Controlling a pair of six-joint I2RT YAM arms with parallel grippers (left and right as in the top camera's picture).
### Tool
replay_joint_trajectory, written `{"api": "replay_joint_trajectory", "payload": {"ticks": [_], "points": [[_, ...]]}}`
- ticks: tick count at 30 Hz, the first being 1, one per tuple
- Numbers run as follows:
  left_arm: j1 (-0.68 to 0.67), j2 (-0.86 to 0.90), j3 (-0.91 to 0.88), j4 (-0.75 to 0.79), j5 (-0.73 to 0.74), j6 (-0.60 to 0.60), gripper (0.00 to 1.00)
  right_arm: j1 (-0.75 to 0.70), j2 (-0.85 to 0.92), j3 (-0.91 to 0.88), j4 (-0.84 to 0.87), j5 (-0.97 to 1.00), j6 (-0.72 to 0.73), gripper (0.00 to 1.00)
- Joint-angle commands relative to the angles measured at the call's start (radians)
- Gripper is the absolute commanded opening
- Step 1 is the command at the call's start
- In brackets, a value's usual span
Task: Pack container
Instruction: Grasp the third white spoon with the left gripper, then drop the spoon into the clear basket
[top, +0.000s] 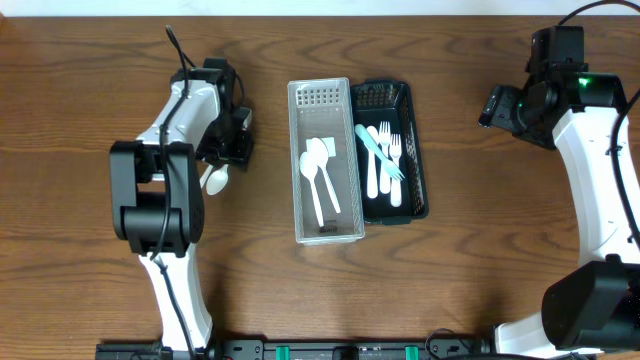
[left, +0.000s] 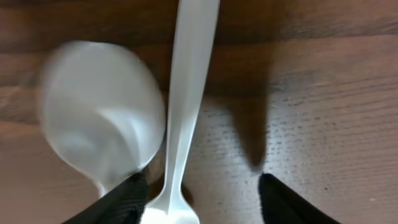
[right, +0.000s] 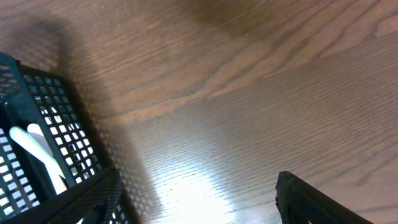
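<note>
The left gripper (left: 202, 198) is hovering open over white cutlery on the table (top: 100, 60).
Its fingers (left: 132, 198) are standing wide apart and are gripping nothing. A white handle (left: 186, 93) is lying between them, closer to one finger, and a blurred spoon (left: 99, 124) is lying at 9 o'clock of that handle. In the overhead view this spoon is showing at 9 o'clock of the white tray (top: 297, 200), well apart from it. Two spoons (top: 318, 175) are lying in the white tray. The black tray (top: 420, 160), just beside it at 3 o'clock, is holding white forks (top: 372, 180) and one teal piece (top: 378, 150). The right gripper (right: 196, 202) is hanging open and empty at 2 o'clock of the black tray.
</note>
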Motion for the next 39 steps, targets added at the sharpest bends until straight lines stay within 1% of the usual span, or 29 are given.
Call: {"api": "replay_joint_trajectory", "payload": {"ticks": [1, 4, 6, 7, 8, 14, 18, 20, 23, 24, 25, 27, 30, 32, 33, 36, 38, 39], "points": [[0.0, 0.038, -0.009, -0.002, 0.009, 0.011, 0.48, -0.006, 0.001, 0.0, -0.001, -0.005, 0.007, 0.83], [0.0, 0.039, -0.009, 0.005, 0.008, 0.011, 0.34, -0.006, 0.001, 0.0, -0.002, -0.005, 0.007, 0.83], [0.0, 0.039, -0.009, 0.002, 0.008, 0.01, 0.21, -0.006, 0.001, 0.0, -0.002, -0.005, 0.007, 0.84], [-0.002, 0.037, -0.008, -0.004, 0.009, 0.01, 0.11, -0.006, 0.001, 0.0, -0.002, -0.005, 0.007, 0.83], [-0.004, 0.033, -0.004, -0.019, 0.009, 0.01, 0.06, -0.006, 0.001, 0.0, -0.002, -0.005, 0.007, 0.83], [-0.053, -0.042, 0.108, -0.165, 0.009, -0.011, 0.06, -0.006, 0.001, 0.0, 0.005, -0.005, 0.018, 0.84], [-0.127, -0.14, 0.208, -0.248, 0.02, -0.085, 0.06, -0.006, 0.001, 0.0, 0.005, -0.005, 0.018, 0.83], [-0.177, -0.196, 0.231, -0.253, 0.058, -0.098, 0.06, -0.006, 0.001, 0.0, 0.006, -0.005, 0.018, 0.83], [-0.266, -0.267, 0.232, -0.221, 0.096, -0.167, 0.06, -0.006, 0.001, 0.0, 0.006, -0.005, 0.018, 0.83], [-0.297, -0.279, 0.232, -0.206, 0.096, -0.195, 0.08, -0.006, 0.001, 0.0, 0.006, -0.005, 0.019, 0.83], [-0.323, -0.282, 0.232, -0.19, 0.095, -0.217, 0.17, -0.006, 0.001, 0.0, 0.006, -0.005, 0.019, 0.83], [-0.373, -0.276, 0.222, -0.143, 0.095, -0.267, 0.26, -0.006, 0.001, 0.0, 0.006, -0.004, 0.026, 0.83], [-0.43, -0.248, 0.188, -0.073, 0.095, -0.321, 0.29, -0.006, 0.001, 0.0, 0.007, -0.005, 0.026, 0.83], [-0.453, -0.224, 0.181, -0.058, 0.095, -0.332, 0.29, -0.006, 0.001, 0.0, 0.007, -0.005, 0.026, 0.83], [-0.457, -0.214, 0.181, -0.057, 0.095, -0.332, 0.31, -0.006, 0.001, 0.0, 0.007, -0.005, 0.026, 0.83], [-0.447, -0.214, 0.183, -0.071, 0.083, -0.331, 0.35, -0.006, 0.001, 0.0, 0.007, -0.004, 0.026, 0.83], [-0.422, -0.229, 0.184, -0.094, 0.05, -0.331, 0.4, -0.006, 0.001, 0.0, 0.007, -0.004, 0.026, 0.84], [-0.407, -0.237, 0.184, -0.108, 0.027, -0.331, 0.4, -0.006, 0.001, 0.0, 0.007, -0.005, 0.026, 0.84]]}}
